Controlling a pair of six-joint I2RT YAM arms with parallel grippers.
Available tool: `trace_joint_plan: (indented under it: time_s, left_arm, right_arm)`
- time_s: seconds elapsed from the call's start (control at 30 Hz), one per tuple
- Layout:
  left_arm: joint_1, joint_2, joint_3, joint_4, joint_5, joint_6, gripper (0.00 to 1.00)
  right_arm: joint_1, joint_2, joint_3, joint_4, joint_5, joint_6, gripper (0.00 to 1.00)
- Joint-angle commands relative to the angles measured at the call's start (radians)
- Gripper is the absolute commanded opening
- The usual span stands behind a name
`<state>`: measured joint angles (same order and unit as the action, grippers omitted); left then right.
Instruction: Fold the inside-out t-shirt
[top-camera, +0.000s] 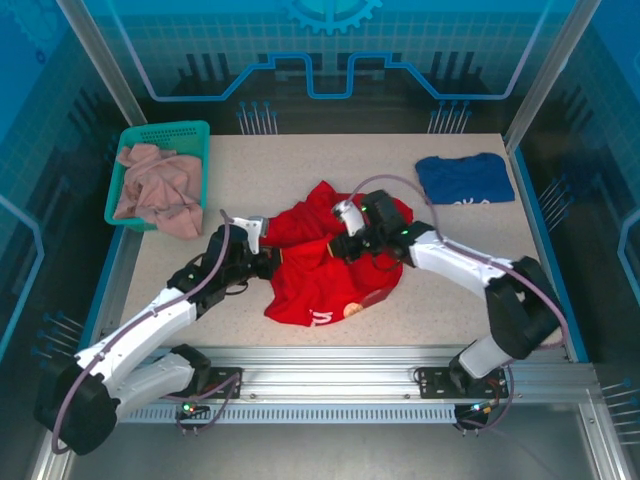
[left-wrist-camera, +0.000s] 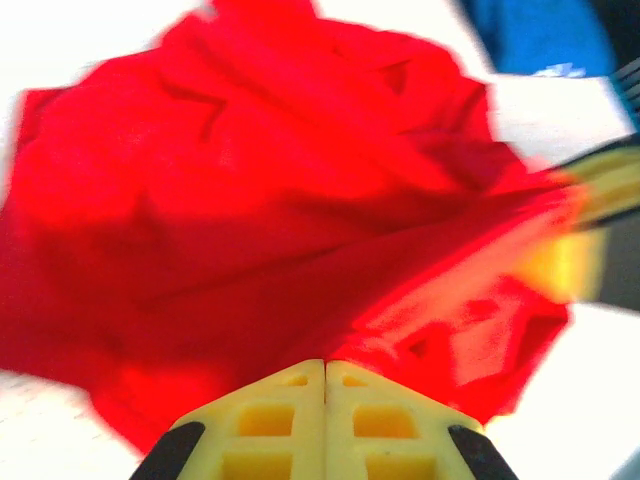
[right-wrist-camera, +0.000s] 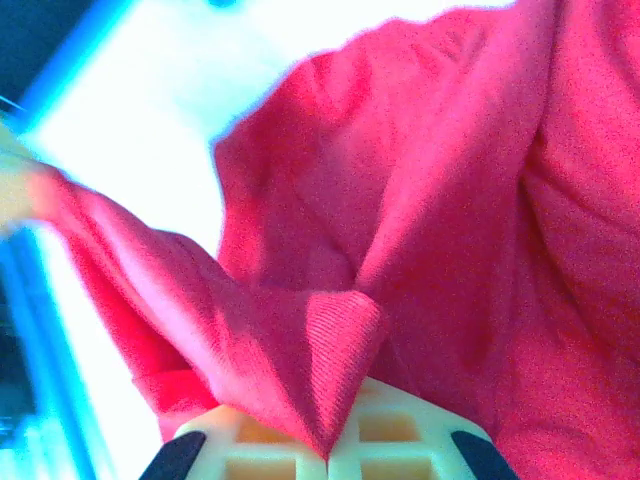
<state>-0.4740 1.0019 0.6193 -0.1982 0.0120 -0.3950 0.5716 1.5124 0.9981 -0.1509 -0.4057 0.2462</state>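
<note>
While the red t-shirt (top-camera: 322, 288) lies bunched on the table (top-camera: 300, 170), two spots are pinched.
The left gripper (left-wrist-camera: 325, 365) and the right gripper (right-wrist-camera: 328, 452) each squeeze its cloth tight.

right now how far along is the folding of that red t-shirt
Done: nothing is folded yet; the red t-shirt lies in a crumpled heap.
In hand: the left gripper and the right gripper are each shut on a pinch of its cloth.
Left: probably spreading it flat, then all the folds.
</note>
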Motion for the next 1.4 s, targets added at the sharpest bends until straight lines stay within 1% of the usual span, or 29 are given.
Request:
trace_joint_plan:
  time_s: [0.0, 0.03, 0.07, 0.13, 0.2, 0.23, 0.37, 0.47, 0.53, 0.73, 0.8, 0.93, 1.0, 1.1, 1.17, 1.23, 1.3, 1.33, 1.37]
  left_arm:
    - [0.005, 0.041, 0.010, -0.101, -0.146, -0.012, 0.03]
    - [0.003, 0.044, 0.014, -0.098, -0.130, -0.016, 0.06]
    - [0.002, 0.042, 0.016, -0.094, -0.112, -0.021, 0.11]
    - [-0.008, 0.025, 0.017, -0.090, -0.075, -0.027, 0.28]
    - [-0.033, -0.006, 0.016, -0.098, -0.070, -0.040, 0.42]
    - [-0.051, -0.024, 0.013, -0.103, -0.072, -0.049, 0.47]
    - [-0.133, -0.068, 0.018, -0.113, -0.088, -0.037, 0.62]
    - [-0.182, -0.058, 0.049, -0.144, -0.136, -0.012, 0.65]
    - [-0.195, -0.047, 0.062, -0.150, -0.145, -0.006, 0.64]
    - [-0.205, 0.028, 0.104, -0.116, -0.085, 0.044, 0.49]
    - [-0.206, 0.065, 0.125, -0.107, -0.069, 0.060, 0.49]
    - [-0.202, 0.167, 0.179, -0.121, -0.095, 0.085, 0.53]
    - [-0.198, 0.213, 0.194, -0.098, -0.074, 0.094, 0.52]
    - [-0.181, 0.260, 0.202, -0.034, -0.004, 0.085, 0.41]
    - [-0.161, 0.270, 0.202, 0.001, 0.053, 0.070, 0.28]
    - [-0.134, 0.254, 0.191, 0.036, 0.118, 0.058, 0.13]
    - [-0.109, 0.219, 0.170, 0.074, 0.206, 0.042, 0.04]
    - [-0.093, 0.200, 0.159, 0.088, 0.255, 0.030, 0.01]
    - [-0.081, 0.181, 0.151, 0.098, 0.304, 0.019, 0.00]
  right_arm:
    - [-0.010, -0.038, -0.017, 0.022, -0.258, 0.082, 0.00]
    - [-0.011, -0.038, -0.025, 0.042, -0.272, 0.111, 0.00]
    - [-0.012, -0.037, -0.031, 0.065, -0.278, 0.136, 0.00]
    - [-0.018, -0.028, -0.034, 0.107, -0.289, 0.190, 0.00]
    - [-0.021, -0.016, -0.025, 0.115, -0.286, 0.223, 0.00]
    - [-0.022, -0.010, -0.020, 0.113, -0.285, 0.231, 0.00]
    - [-0.023, 0.005, -0.011, 0.111, -0.286, 0.258, 0.00]
    - [-0.027, 0.008, -0.007, 0.102, -0.278, 0.267, 0.00]
    - [-0.032, 0.005, -0.007, 0.099, -0.275, 0.272, 0.00]
    - [-0.033, -0.006, -0.013, 0.094, -0.266, 0.277, 0.00]
    - [-0.033, -0.006, -0.014, 0.095, -0.267, 0.278, 0.00]
    - [-0.033, -0.013, -0.014, 0.097, -0.269, 0.283, 0.00]
    - [-0.033, -0.018, -0.015, 0.102, -0.272, 0.285, 0.00]
    - [-0.033, -0.023, -0.016, 0.100, -0.270, 0.283, 0.00]
    - [-0.036, -0.027, -0.020, 0.095, -0.269, 0.277, 0.00]
    - [-0.041, -0.030, -0.018, 0.067, -0.252, 0.255, 0.00]
    - [-0.045, -0.032, -0.006, 0.024, -0.222, 0.215, 0.00]
    - [-0.043, -0.031, 0.008, -0.021, -0.187, 0.180, 0.00]
    - [-0.037, -0.031, 0.026, -0.063, -0.144, 0.142, 0.00]
